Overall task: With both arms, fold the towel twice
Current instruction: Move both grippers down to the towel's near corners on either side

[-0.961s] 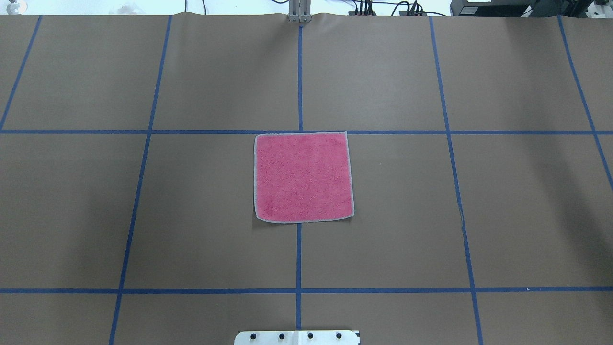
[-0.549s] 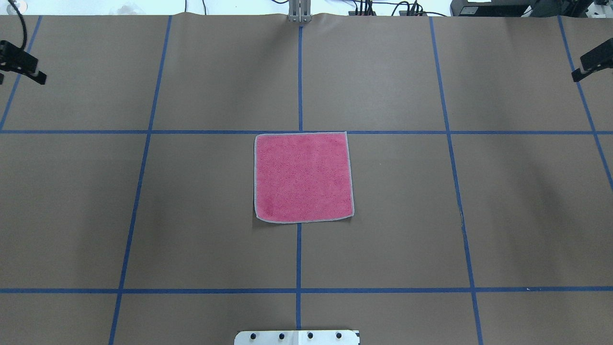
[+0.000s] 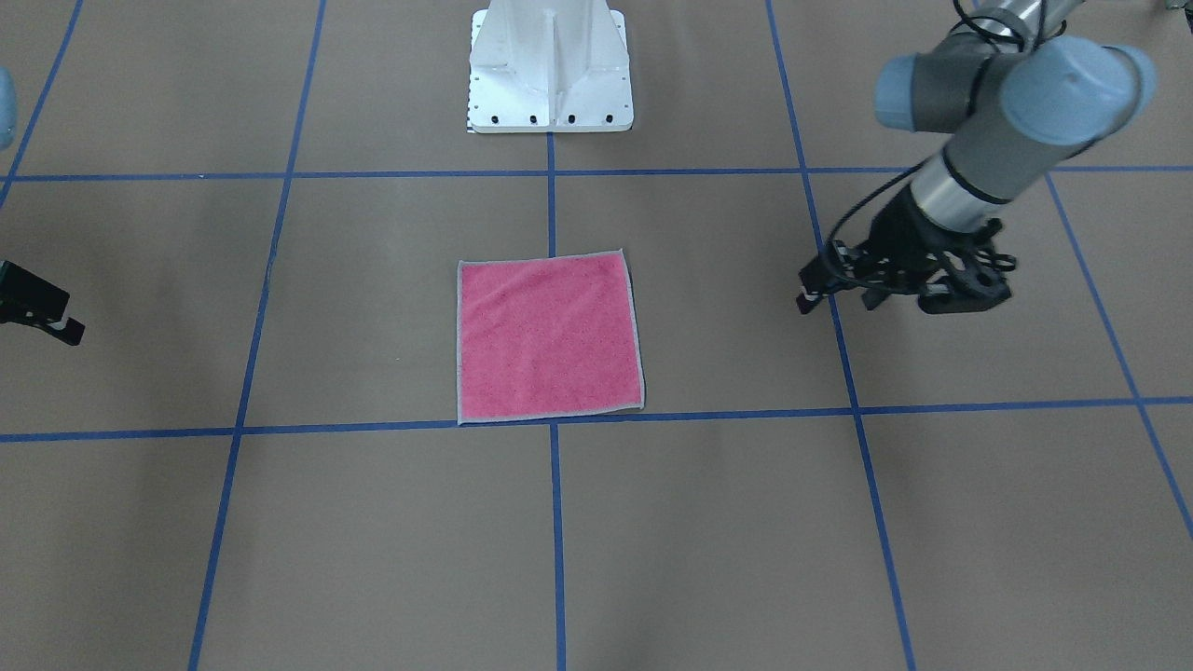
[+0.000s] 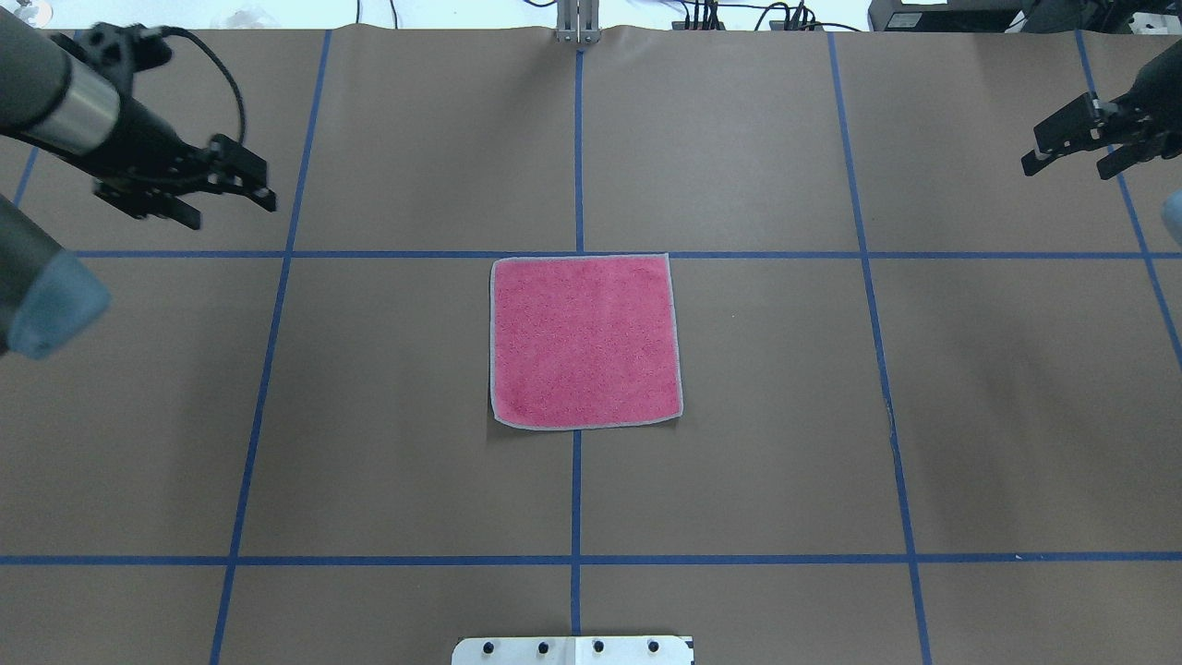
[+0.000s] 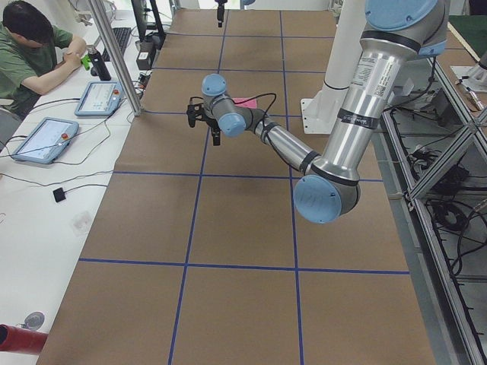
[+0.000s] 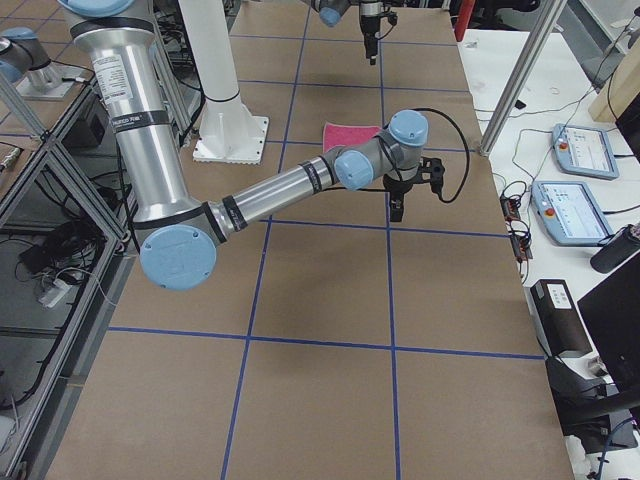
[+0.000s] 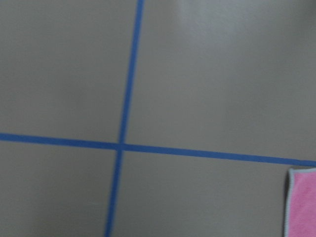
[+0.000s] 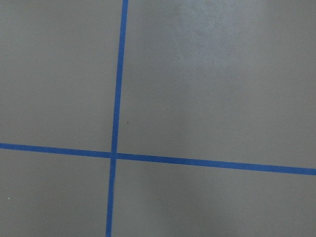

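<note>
The towel [image 4: 584, 342] lies flat and unfolded at the table's centre, pink face up, with its light grey border showing; it also shows in the front view [image 3: 548, 337]. One corner shows in the left wrist view [image 7: 302, 202]. My left gripper [image 4: 235, 214] hovers open and empty over the far left of the table, well apart from the towel; it also shows in the front view [image 3: 839, 296]. My right gripper [image 4: 1062, 171] hovers open and empty at the far right, also well apart. Only its tip shows at the front view's left edge [image 3: 42, 317].
The white bolted pedestal [image 4: 572, 650] stands at the near table edge, seen also in the front view [image 3: 550, 65]. Blue tape lines [image 4: 576, 148] grid the brown table cover. An operator [image 5: 30, 46] sits with tablets beyond the far edge.
Both arms have come in from the sides towards the centre; a second ago neither was in view. The towel has not moved.
</note>
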`<state>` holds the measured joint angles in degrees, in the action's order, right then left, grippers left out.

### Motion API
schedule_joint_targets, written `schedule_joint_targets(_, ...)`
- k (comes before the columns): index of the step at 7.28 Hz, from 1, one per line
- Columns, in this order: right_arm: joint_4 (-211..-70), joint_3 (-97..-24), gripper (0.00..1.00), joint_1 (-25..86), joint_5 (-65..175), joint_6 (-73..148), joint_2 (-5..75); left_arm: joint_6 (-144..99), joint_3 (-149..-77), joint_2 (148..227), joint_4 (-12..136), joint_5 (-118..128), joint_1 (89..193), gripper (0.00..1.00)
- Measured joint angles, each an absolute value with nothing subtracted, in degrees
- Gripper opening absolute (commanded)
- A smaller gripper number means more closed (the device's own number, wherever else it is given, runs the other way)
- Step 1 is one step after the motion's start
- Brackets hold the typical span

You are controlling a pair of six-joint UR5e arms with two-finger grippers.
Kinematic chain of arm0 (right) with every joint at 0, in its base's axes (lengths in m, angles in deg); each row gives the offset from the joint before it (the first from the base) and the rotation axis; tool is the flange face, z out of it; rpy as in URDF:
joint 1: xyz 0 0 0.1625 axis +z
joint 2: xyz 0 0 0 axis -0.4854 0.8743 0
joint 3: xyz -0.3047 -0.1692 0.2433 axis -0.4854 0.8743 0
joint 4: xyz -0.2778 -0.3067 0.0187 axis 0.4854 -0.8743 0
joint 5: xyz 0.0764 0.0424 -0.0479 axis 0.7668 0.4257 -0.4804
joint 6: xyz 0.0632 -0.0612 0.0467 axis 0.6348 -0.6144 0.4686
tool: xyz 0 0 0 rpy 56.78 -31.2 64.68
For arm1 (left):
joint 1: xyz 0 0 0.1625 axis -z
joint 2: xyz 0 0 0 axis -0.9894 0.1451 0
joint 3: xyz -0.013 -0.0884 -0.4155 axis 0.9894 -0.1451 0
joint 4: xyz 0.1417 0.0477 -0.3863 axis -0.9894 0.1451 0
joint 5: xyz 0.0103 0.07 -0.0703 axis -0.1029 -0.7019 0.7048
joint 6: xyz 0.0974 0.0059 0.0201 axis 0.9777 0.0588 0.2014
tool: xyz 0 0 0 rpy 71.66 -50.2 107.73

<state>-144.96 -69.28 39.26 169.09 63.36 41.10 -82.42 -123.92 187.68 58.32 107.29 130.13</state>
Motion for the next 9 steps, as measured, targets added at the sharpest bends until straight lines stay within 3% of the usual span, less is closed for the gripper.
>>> schedule_joint_targets(4, -121.4, -69.4, 0.99, 24.0, 161.5, 98.2, 40.9, -104.1, -123.8, 191.8, 63.0, 96.0, 116.7, 1.0)
schedule_joint_targets(7, -117.6, -69.6, 0.96, 13.4, 153.8, 106.2, 40.4, -108.0, -122.5, 194.3, 63.1, 91.4, 110.9, 0.99)
schedule_joint_targets(9, -117.3, -69.7, 0.96, 10.3, 152.9, 107.4, 40.3, -108.1, -120.6, 195.3, 63.5, 90.4, 109.5, 0.88)
